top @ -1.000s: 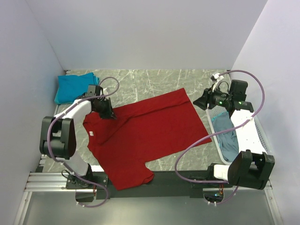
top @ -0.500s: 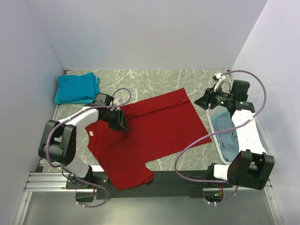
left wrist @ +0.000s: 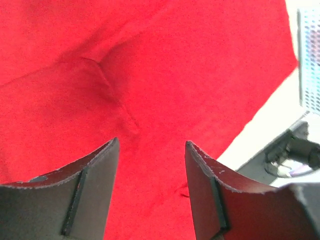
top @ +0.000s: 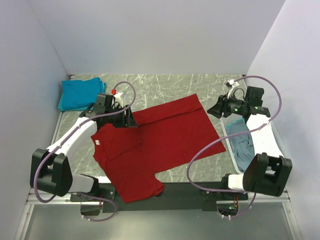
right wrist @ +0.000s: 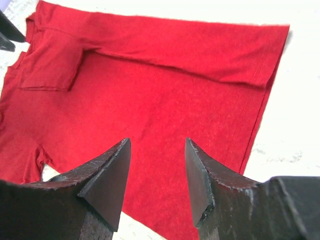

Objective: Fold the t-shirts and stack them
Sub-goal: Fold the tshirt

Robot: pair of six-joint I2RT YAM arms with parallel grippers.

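I see a bright red cloth t-shirt [top: 165, 137] spread out on the grey marbled table [top: 175, 85]. Left gripper [left wrist: 151, 142] — over the shirt's far-left part, jaws apart, empty. Right gripper [right wrist: 157, 142] — off its right edge, jaws apart, empty. Folded teal cloth shirt [top: 80, 94]: far left of it.

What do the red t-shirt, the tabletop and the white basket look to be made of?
Red t-shirt: soft matte knit cloth, likely cotton; it creases and lies folded flat.
Tabletop: grey-green marble-look surface with pale veins; whether real stone or a print, cannot tell.
White basket: apparently rigid plastic, with a moulded lattice wall.
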